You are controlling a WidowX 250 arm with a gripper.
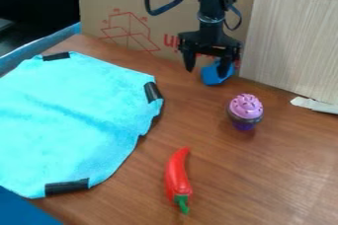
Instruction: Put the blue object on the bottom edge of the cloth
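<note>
Well, fingers (190, 61): you had them spread, one o'clock.
Blue object (211, 77): sat near them, two o'clock.
Cloth (66, 120): lay nine o'clock.

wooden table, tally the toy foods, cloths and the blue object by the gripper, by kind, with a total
Red pepper: 1
Cupcake: 1
Cloth: 1
Blue object: 1
Total: 4
</note>
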